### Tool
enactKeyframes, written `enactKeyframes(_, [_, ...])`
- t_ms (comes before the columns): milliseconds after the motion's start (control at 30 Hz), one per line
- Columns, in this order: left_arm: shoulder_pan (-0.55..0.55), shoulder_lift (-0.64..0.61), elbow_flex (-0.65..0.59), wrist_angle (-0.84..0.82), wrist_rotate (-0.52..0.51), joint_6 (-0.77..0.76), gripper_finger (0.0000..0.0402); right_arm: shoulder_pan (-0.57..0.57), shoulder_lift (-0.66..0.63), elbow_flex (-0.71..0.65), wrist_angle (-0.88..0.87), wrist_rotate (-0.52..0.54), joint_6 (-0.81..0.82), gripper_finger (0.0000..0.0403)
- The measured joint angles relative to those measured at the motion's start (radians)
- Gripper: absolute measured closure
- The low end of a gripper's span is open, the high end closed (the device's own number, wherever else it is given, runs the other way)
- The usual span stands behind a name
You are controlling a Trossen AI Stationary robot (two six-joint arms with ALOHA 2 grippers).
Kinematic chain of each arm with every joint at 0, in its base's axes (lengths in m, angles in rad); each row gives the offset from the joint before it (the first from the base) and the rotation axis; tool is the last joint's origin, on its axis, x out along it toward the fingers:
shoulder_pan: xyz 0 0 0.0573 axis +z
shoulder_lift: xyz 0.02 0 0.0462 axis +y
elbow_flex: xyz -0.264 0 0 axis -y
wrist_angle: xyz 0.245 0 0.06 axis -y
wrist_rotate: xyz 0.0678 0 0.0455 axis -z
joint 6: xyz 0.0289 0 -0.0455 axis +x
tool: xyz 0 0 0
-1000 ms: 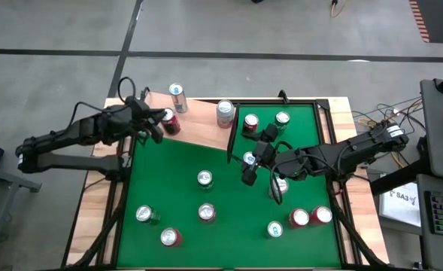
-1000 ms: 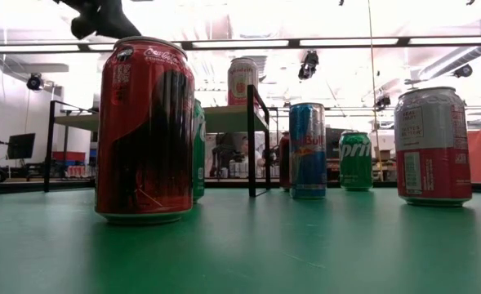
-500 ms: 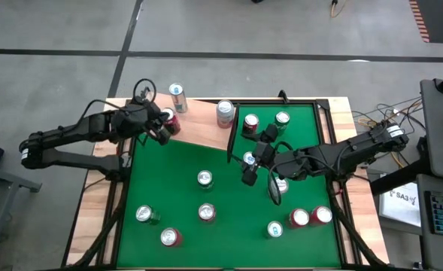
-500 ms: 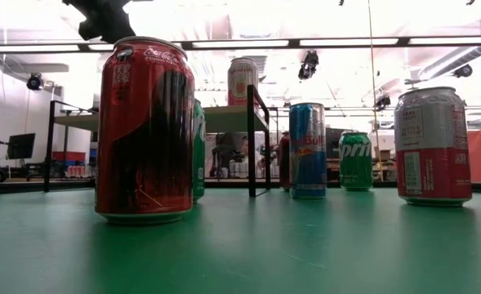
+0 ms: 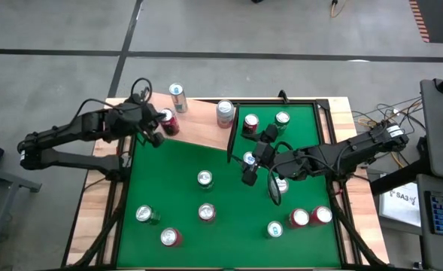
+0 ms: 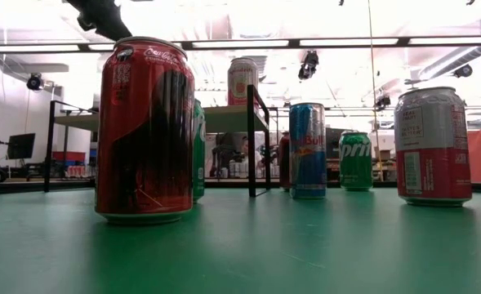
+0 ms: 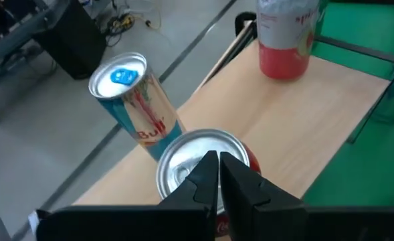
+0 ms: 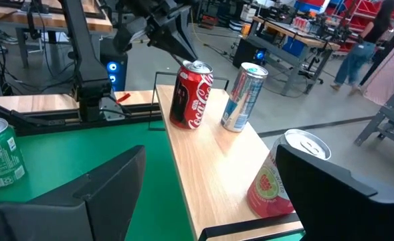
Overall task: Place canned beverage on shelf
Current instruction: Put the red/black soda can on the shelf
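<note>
Left wrist view: the closed fingers (image 7: 218, 175) cover the middle of the red can's (image 7: 183, 161) top; its body is cut by the lower edge. The pink can (image 7: 285, 37) is cut at the upper edge, so no lid is seen.

Right wrist view: the right gripper's own fingers (image 8: 110, 181) are out of focus and the near end of the shelf (image 8: 210, 167) shows between them. A person (image 8: 360, 47) far back is too small to describe.

Low view: the big red can (image 6: 144, 129) hides most of a green can (image 6: 198, 151) behind it. The arm (image 6: 101, 15) is cut at the upper edge; it is the left one.
</note>
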Motion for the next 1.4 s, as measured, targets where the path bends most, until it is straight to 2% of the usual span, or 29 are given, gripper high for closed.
enactKeyframes(233, [0.000,0.022,0.014,0.044,0.061,-0.076,0.0402,0.000,0.000,0.000,0.001,0.000,0.000,0.0078])
enactKeyframes(400, [0.000,0.064,0.013,0.040,0.062,-0.143,0.0402,0.000,0.000,-0.001,-0.001,0.000,0.000,0.0078])
enactKeyframes(667, [-0.001,0.098,0.013,0.044,0.059,-0.143,0.0402,0.000,0.000,-0.001,-0.002,0.000,-0.001,0.0078])
enactKeyframes(1067, [0.000,0.023,0.011,-0.007,0.063,-0.160,0.0401,0.000,0.000,-0.001,-0.003,0.000,-0.001,0.0078])
enactKeyframes(1400, [0.000,0.042,0.011,0.056,-0.043,-0.151,0.0401,0.000,0.000,-0.001,-0.003,0.000,-0.001,0.0078])
